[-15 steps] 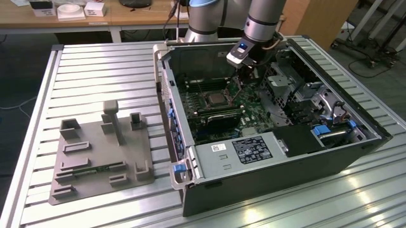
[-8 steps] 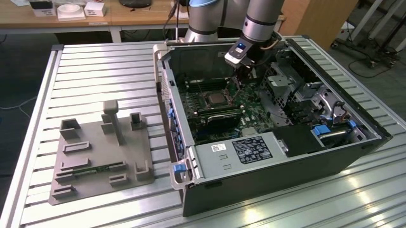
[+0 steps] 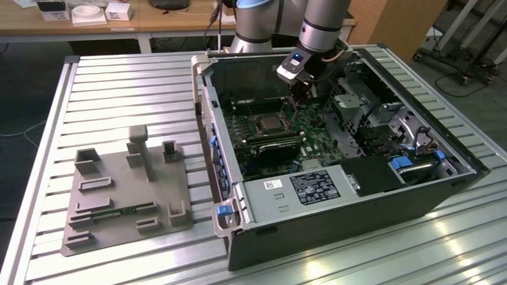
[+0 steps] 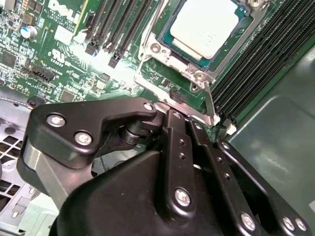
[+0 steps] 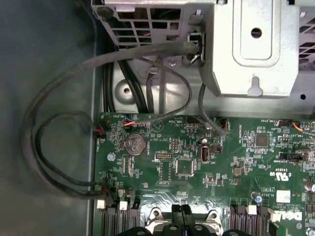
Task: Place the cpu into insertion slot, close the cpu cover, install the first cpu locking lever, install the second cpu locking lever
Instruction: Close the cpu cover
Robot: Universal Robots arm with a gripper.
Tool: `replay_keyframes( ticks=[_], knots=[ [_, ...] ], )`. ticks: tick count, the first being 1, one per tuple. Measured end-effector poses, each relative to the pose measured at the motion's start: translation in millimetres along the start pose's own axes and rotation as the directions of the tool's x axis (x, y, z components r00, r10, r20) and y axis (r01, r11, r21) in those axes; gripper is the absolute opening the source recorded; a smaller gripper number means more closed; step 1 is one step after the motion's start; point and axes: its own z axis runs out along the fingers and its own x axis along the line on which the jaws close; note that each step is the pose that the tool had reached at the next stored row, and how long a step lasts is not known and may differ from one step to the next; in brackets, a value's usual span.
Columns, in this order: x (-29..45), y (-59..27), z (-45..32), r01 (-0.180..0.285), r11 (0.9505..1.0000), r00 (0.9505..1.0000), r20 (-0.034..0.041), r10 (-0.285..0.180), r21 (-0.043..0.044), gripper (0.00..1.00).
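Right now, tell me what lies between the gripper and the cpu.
In the second wrist view, the silvery edge of the cpu cover and a thin metal lever lie between the gripper and the cpu.

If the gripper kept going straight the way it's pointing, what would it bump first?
Probably the cpu cover rim, right beside the cpu; the gripper sits very close, but depth is unclear.

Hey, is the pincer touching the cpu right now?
Apart. In the second wrist view the pincer tips sit past the cover edge, with bare frame between them and the cpu.
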Motion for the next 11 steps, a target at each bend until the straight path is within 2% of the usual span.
replay_keyframes(
  ticks=[11],
  knots=[
    [4.8,-6.7,1.8,0.000,1.0000,1.0000,-0.0003,0.000,0.0003,0.11]
  ],
)
